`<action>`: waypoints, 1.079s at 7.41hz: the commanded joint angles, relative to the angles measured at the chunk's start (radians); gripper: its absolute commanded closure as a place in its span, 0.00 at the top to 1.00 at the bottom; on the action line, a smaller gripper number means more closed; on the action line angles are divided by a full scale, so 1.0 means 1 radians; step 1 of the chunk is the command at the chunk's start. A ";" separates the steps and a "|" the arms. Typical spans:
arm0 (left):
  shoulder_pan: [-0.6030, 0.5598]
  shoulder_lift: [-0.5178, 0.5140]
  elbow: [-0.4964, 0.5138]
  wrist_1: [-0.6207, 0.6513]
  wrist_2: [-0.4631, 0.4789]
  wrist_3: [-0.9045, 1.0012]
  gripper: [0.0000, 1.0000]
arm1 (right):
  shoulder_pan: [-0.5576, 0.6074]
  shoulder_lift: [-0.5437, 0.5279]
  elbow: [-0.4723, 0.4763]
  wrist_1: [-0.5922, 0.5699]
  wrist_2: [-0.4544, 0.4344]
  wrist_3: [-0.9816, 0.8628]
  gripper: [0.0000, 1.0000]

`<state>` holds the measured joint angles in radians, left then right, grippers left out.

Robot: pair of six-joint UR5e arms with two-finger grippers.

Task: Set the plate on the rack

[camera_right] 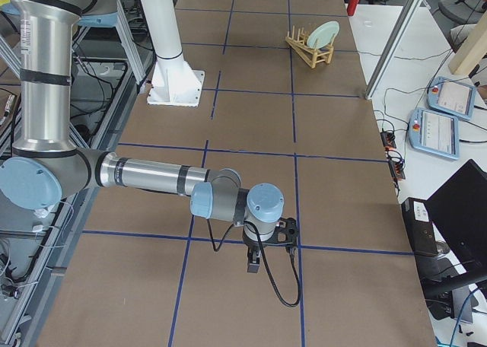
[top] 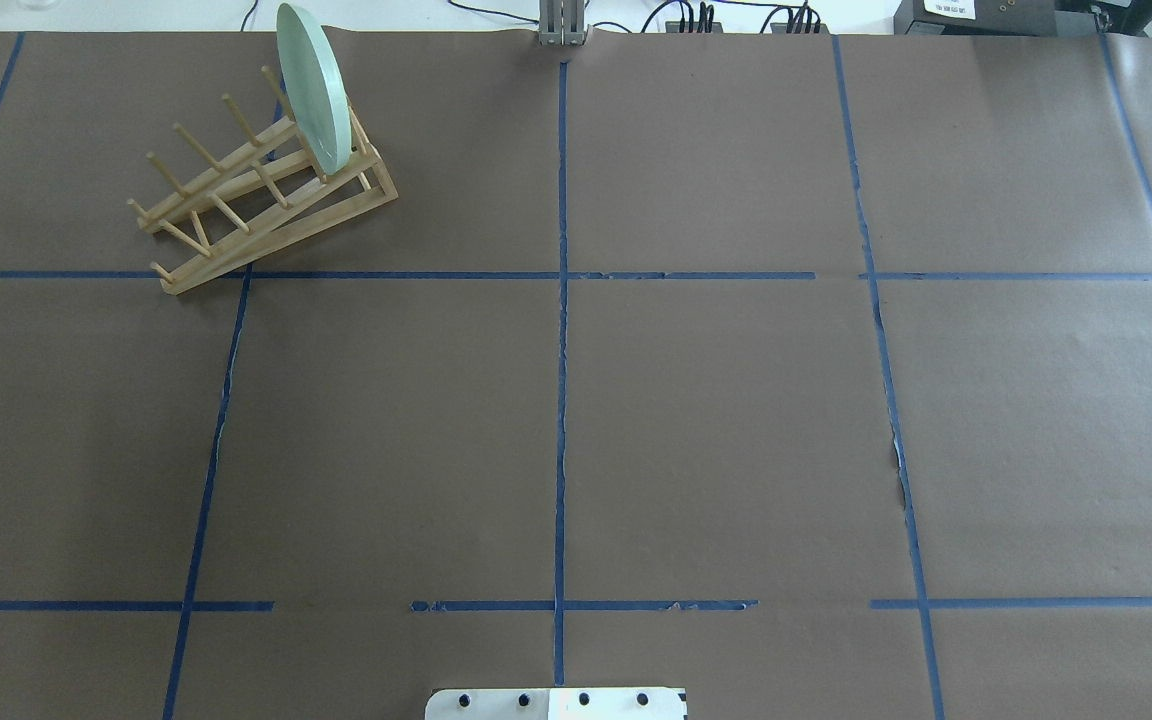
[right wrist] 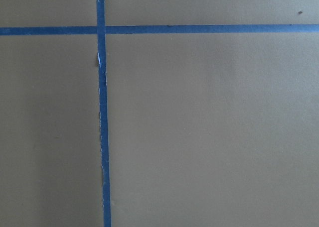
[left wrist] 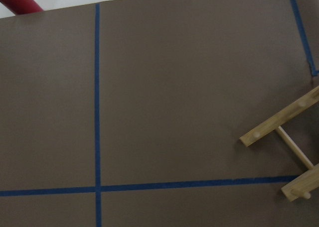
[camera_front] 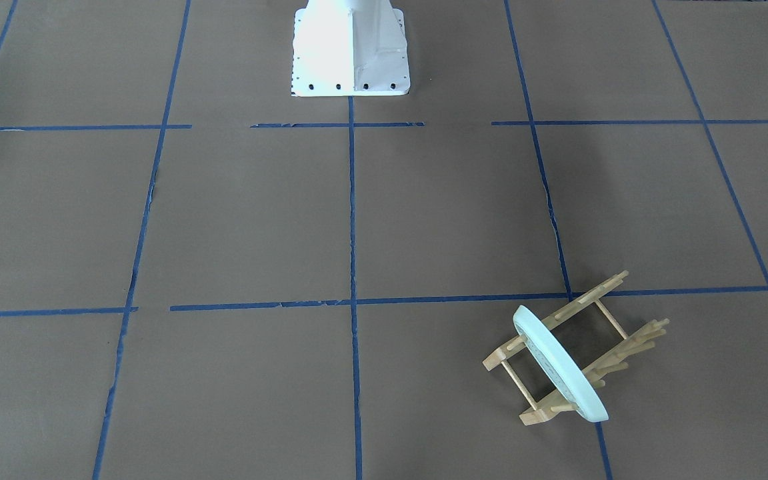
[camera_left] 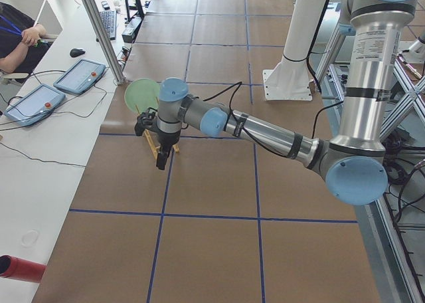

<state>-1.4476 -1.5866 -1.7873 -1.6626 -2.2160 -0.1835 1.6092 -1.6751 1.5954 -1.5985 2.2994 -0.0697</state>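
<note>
The pale mint-green plate point(camera_front: 561, 363) stands on edge between the pegs at one end of the light wooden rack point(camera_front: 597, 291). In the overhead view the plate point(top: 311, 85) and the rack point(top: 276, 242) are at the far left of the table. My left gripper point(camera_left: 161, 158) hangs over the table just beside the rack, apart from the plate point(camera_left: 141, 94); it is open. The left wrist view shows only the rack's end point(left wrist: 279, 125). My right gripper point(camera_right: 253, 265) hangs over bare table far from the rack point(camera_right: 308, 54); it is open.
The white robot base point(camera_front: 351, 50) stands at the middle of the table's robot side. Blue tape lines grid the brown table cover. Beyond the table's far edge are a metal post point(camera_left: 99, 34), control tablets point(camera_left: 80, 75) and a red cylinder point(camera_left: 20, 268).
</note>
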 commanded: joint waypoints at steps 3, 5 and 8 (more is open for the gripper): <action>-0.099 0.106 0.127 0.003 -0.090 0.193 1.00 | 0.000 0.000 0.001 -0.001 0.000 0.001 1.00; -0.099 0.105 0.132 -0.005 -0.093 0.197 1.00 | 0.000 0.000 0.001 0.000 0.000 0.001 1.00; -0.097 0.097 0.131 -0.003 -0.096 0.230 1.00 | 0.000 0.000 0.000 0.000 0.000 0.001 1.00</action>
<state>-1.5460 -1.4843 -1.6567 -1.6652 -2.3102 0.0417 1.6092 -1.6751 1.5961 -1.5984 2.2995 -0.0694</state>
